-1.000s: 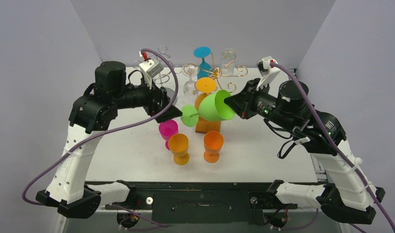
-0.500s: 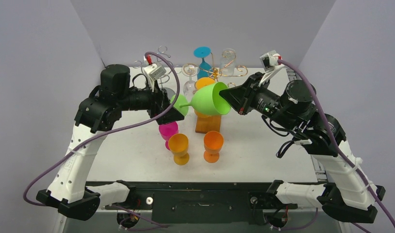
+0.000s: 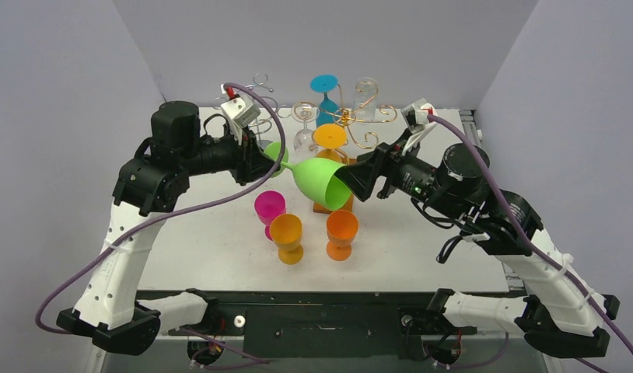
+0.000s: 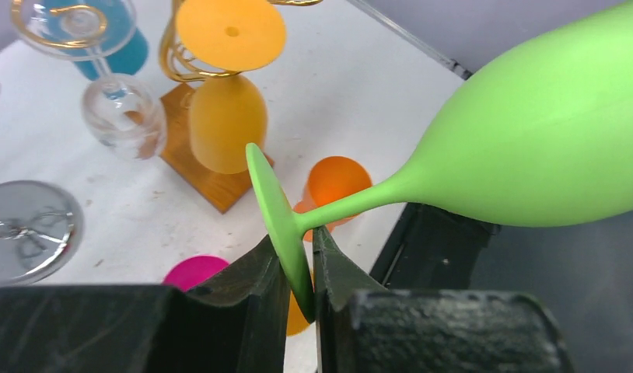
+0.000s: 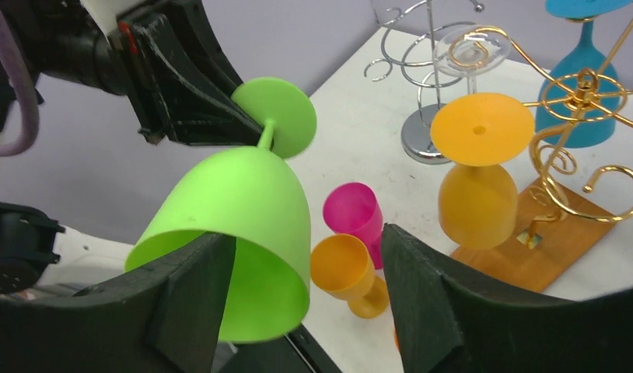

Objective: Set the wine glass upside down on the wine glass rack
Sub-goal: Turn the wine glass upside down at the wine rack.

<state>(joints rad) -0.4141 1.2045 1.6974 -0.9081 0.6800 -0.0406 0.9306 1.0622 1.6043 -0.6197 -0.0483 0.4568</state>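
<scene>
The green wine glass [image 3: 317, 180] hangs in the air on its side, its foot to the left and its mouth to the right. My left gripper [image 3: 268, 159] is shut on the edge of its round foot [image 4: 276, 210], one finger on each face. My right gripper [image 3: 348, 180] stands open at the bowl's mouth [image 5: 236, 210]. Its left finger [image 5: 193, 291] overlaps the rim, and its right finger [image 5: 422, 287] stands well apart from the wall. The gold wire rack [image 3: 360, 116] on its wooden base [image 3: 333, 203] is just behind the glass.
An orange glass [image 3: 329, 144], a blue glass [image 3: 325, 97] and clear glasses [image 3: 304, 124] hang upside down on the gold rack. A silver rack [image 3: 255, 101] stands behind my left gripper. Magenta [image 3: 269, 208], yellow-orange [image 3: 287, 235] and orange [image 3: 341, 231] glasses stand upright below.
My left gripper has closed on the green glass's foot. My right gripper has opened off the rim. The glass has shifted left, and its mouth now tilts downward.
</scene>
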